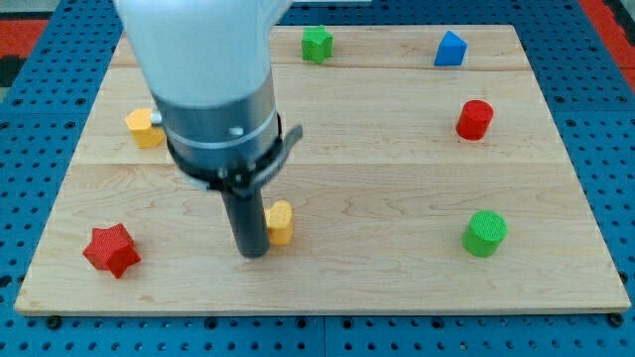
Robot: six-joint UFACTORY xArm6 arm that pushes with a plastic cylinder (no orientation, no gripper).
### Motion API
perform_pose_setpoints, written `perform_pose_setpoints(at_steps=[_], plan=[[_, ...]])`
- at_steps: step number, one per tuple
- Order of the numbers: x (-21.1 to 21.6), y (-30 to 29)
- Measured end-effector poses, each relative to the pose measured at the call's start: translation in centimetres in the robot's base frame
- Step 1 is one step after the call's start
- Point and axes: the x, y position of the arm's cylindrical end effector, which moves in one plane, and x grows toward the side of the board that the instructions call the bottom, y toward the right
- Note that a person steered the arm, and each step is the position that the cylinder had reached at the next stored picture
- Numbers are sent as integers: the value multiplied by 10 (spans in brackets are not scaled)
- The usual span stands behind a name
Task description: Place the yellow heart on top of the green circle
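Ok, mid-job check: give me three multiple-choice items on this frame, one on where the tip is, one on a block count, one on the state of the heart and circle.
1. Where is my tip?
A. right beside the yellow heart, on its left in the view
B. touching the green circle
C. at the blue blocks along the view's top

2. How many red blocks show?
A. one
B. two
C. three

3. How do the heart and circle stand?
A. the heart lies on the circle
B. they touch side by side
C. they are far apart

Answers:
1 A, the rod's end sits against the heart's left edge, partly hiding it.
2 B, a red star at the view's lower left and a red cylinder at the right.
3 C, bare board lies between them.
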Motion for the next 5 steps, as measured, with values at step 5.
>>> perform_pose_setpoints(at_steps=[5], plan=[[-73, 136]])
